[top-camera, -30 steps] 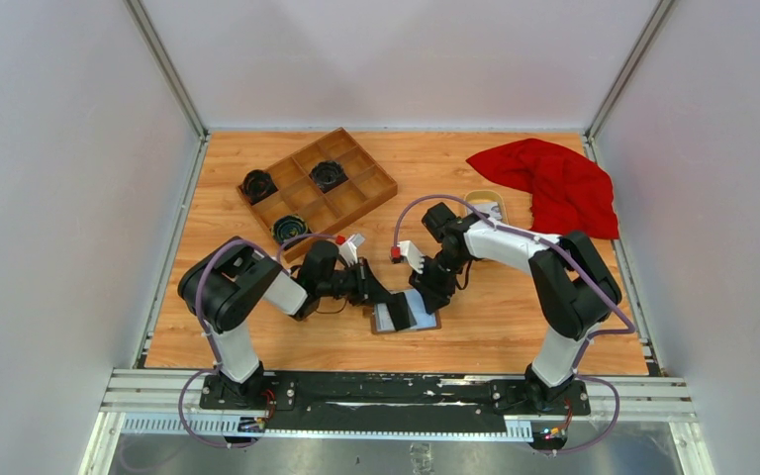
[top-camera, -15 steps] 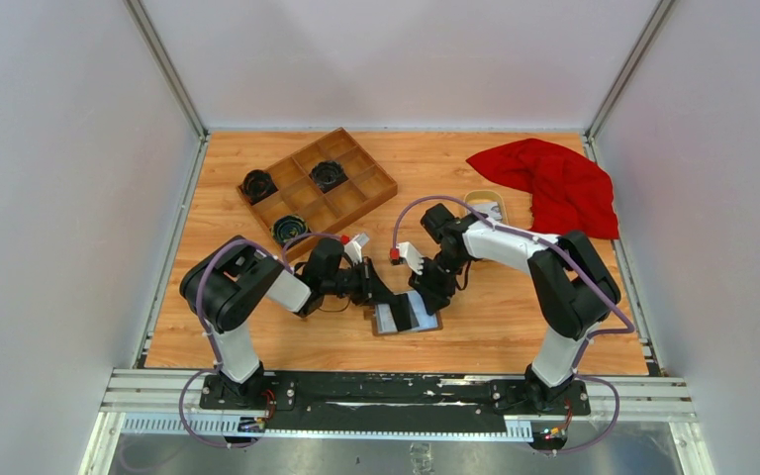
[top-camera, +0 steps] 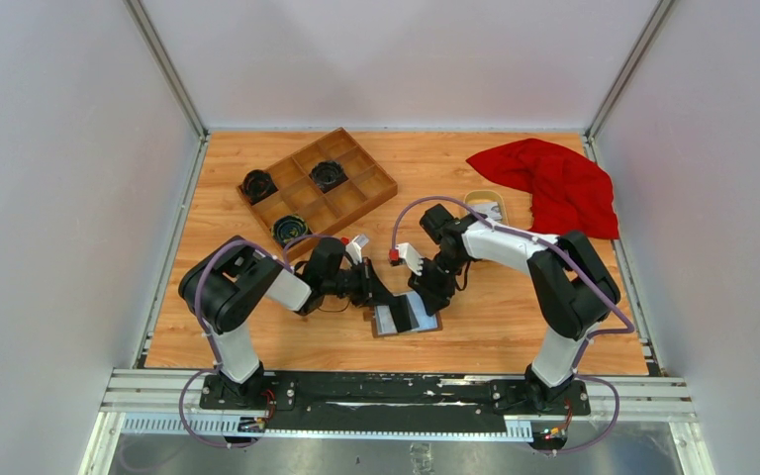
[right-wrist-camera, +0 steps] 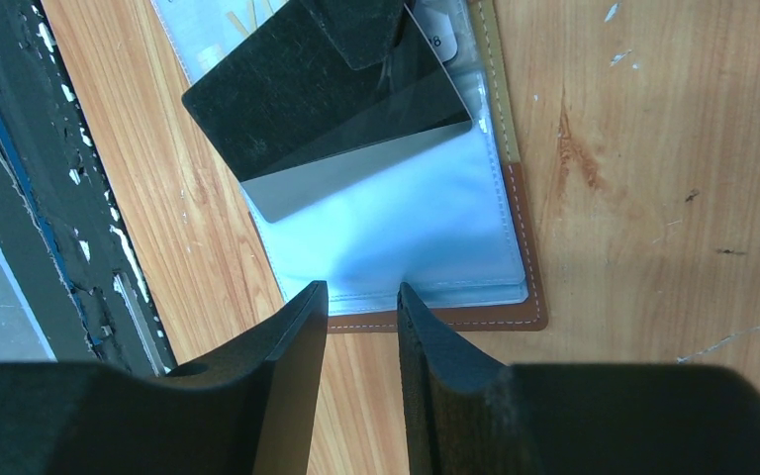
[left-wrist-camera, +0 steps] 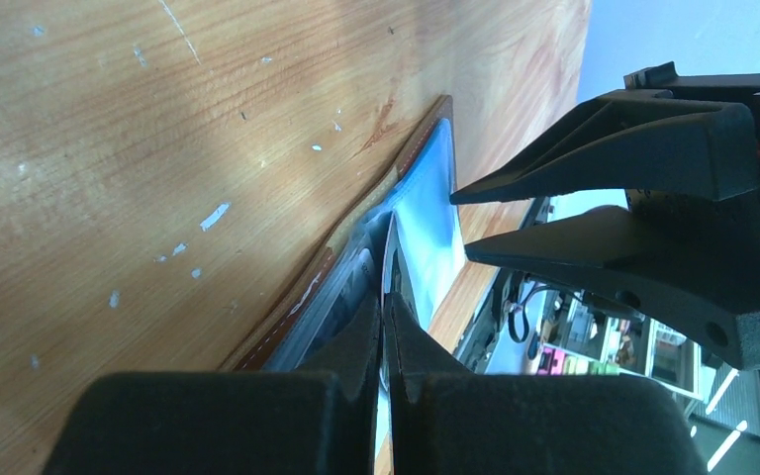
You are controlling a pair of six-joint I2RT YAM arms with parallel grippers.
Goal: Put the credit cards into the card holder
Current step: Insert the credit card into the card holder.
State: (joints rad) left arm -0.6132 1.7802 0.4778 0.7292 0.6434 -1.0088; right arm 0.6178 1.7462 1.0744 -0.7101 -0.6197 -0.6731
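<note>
The brown card holder [top-camera: 397,323] lies open on the table between the arms, its light blue pockets [right-wrist-camera: 406,237] facing up. My left gripper [left-wrist-camera: 386,302] is shut on one end of a dark credit card [right-wrist-camera: 327,109], which slants over the pockets. Whether its edge is inside a pocket I cannot tell. Whitish cards [right-wrist-camera: 228,20] sit in the pockets of the far half. Over the holder's near stitched edge [right-wrist-camera: 435,319] my right gripper [right-wrist-camera: 361,292] stands open with nothing between its fingers. In the top view the left gripper [top-camera: 384,297] and right gripper [top-camera: 424,302] meet over the holder.
A wooden compartment tray [top-camera: 319,188] with black round parts stands at the back left. A red cloth [top-camera: 554,183] lies at the back right, with a small oval yellow dish [top-camera: 485,206] beside it holding something whitish. Grey walls enclose the table.
</note>
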